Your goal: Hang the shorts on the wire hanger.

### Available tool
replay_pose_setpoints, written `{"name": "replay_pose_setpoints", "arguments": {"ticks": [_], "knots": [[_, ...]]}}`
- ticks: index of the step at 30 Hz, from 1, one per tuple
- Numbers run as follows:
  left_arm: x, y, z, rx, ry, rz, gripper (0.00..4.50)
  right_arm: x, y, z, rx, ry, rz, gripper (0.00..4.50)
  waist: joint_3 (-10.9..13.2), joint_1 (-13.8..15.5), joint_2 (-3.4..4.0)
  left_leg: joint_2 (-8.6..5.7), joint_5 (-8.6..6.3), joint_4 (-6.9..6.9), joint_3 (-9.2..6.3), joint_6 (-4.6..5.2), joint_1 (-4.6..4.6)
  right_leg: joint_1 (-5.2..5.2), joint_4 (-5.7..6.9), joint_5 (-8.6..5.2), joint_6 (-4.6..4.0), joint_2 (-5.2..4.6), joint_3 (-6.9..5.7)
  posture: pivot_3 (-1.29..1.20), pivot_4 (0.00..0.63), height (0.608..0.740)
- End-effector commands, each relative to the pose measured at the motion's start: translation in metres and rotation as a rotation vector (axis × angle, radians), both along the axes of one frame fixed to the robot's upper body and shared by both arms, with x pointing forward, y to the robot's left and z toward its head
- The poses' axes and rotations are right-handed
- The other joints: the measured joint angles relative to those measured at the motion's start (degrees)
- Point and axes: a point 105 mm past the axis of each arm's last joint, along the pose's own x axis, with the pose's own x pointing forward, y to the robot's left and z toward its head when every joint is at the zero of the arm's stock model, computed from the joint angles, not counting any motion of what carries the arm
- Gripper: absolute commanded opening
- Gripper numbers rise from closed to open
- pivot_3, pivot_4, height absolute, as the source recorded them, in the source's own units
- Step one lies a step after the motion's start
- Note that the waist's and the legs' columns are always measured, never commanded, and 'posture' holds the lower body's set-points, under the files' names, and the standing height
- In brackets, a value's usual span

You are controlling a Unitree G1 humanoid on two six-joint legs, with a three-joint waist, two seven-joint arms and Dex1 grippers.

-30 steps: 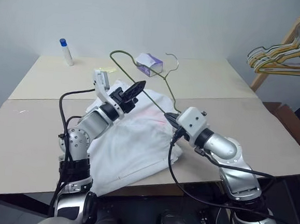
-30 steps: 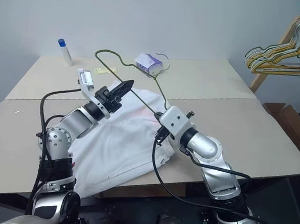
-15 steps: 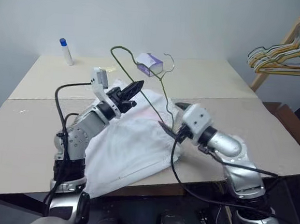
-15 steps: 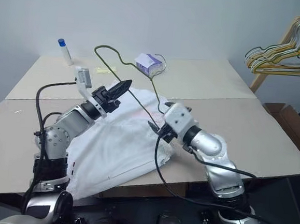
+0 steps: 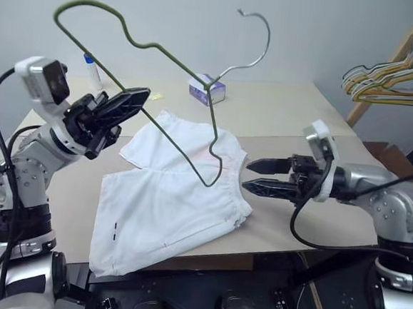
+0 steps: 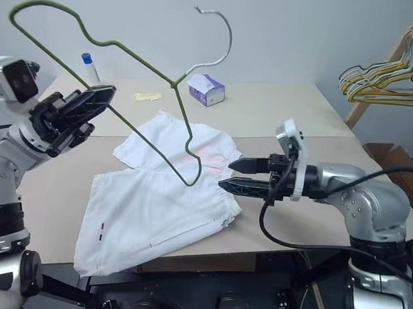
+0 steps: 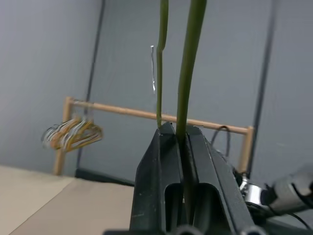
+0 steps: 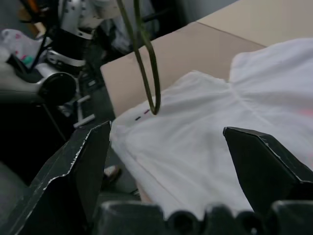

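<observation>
Shorts spread flat on table, waistband toward right hand, apparently for an easy pinch. Wire hanger raised clear above, clamped in left hand. Right hand fingers apart, beside waistband, holding nothing.

No legible text, label, brand, number or sign appears on any object in these views.
</observation>
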Motion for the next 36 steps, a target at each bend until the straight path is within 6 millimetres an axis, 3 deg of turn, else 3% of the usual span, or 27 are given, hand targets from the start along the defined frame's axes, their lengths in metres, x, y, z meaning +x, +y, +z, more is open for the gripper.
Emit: {"name": "replay_pose_setpoints", "arguments": {"ticks": [1, 8, 22, 25, 36], "knots": [[0.0, -0.004, 0.012, -0.026, -0.079, 0.001, 0.0, -0.004, 0.02, 0.004, 0.009, 0.035, 0.077, 4.31, 0.0, 0.26, 0.0, 0.0, 0.0, 0.0, 0.01, -0.01, -0.02, -0.02, 0.0, 0.01, -0.01, 0.0, 0.01, -0.05, 0.0, 0.74], [-0.003, -0.014, 0.008, -0.057, -0.081, -0.032, 0.0, -0.002, 0.037, 0.009, 0.033, 0.041, 0.077, 4.31, 0.0, 1.32, -0.01, -0.01, 0.04, 0.0, 0.1, -0.08, -0.12, -0.05, -0.09, 0.05, 0.04, -0.01, -0.02, -0.05, 0.0, 0.74], [0.001, -0.021, 0.002, -0.048, -0.066, -0.049, 0.0, 0.002, 0.034, 0.024, 0.063, 0.032, 0.068, 4.31, 0.0, 0.84, -0.01, -0.01, 0.02, 0.0, 0.11, -0.03, -0.12, -0.06, -0.07, 0.06, 0.04, -0.01, -0.02, -0.06, 0.0, 0.74], [0.001, -0.022, 0.002, -0.054, -0.069, -0.043, 0.0, 0.0, 0.034, 0.022, 0.052, 0.029, 0.077, 3.79, 0.0, 0.83, -0.01, -0.01, 0.02, 0.0, 0.11, -0.04, -0.12, -0.06, -0.07, 0.06, 0.04, -0.01, -0.02, -0.06, 0.0, 0.74], [0.004, -0.023, -0.004, -0.049, -0.054, -0.029, 0.0, 0.008, 0.036, 0.019, 0.043, 0.025, 0.037, 0.08, 0.0, 0.8, -0.01, 0.0, 0.01, 0.0, 0.11, -0.03, -0.11, -0.07, -0.07, 0.06, 0.04, -0.01, -0.02, -0.06, 0.0, 0.74]]}}
